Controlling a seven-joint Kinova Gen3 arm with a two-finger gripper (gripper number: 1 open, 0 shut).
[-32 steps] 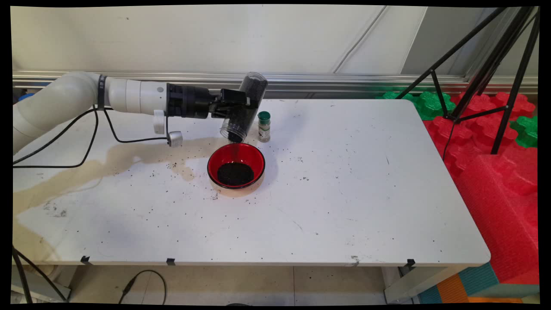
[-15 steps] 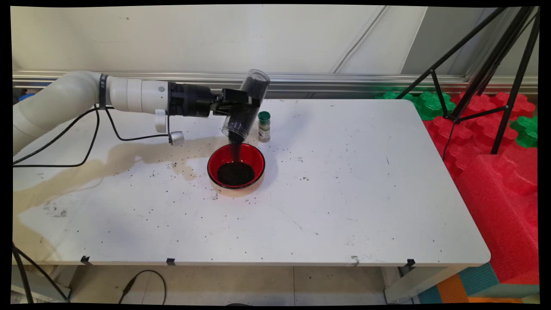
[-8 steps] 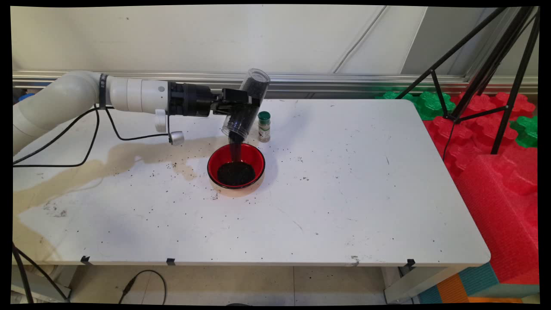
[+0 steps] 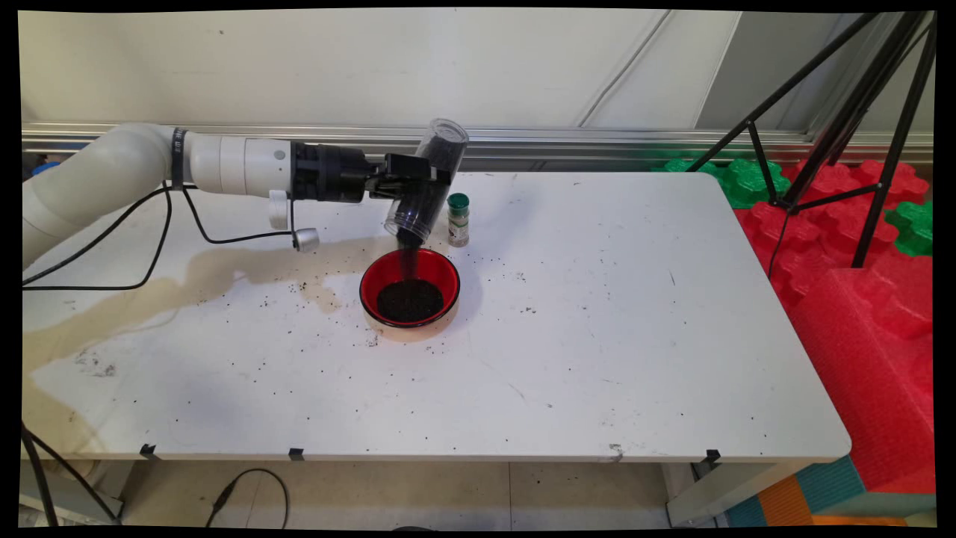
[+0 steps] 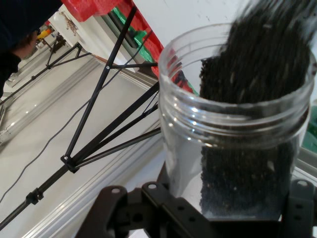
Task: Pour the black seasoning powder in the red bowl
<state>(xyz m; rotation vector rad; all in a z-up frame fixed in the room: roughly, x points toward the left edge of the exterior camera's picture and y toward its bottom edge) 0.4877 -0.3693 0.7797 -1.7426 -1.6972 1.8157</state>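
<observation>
In the main view, the black two-finger gripper [image 4: 415, 181] is covering the middle band of the clear plastic jar of black grains [image 4: 427, 184], so the pads' contact with its wall is not showing. In the hand view the clear plastic jar [image 5: 233, 129] is running off the right edge, its base is sinking behind the black linkage, and the grains leaving its mouth are smearing into a blur at the top. The small green-capped glass spice bottle [image 4: 458, 220] is carrying a label too small to read. The black metal tripod [image 4: 844, 112] is being cut off at the upper right.
</observation>
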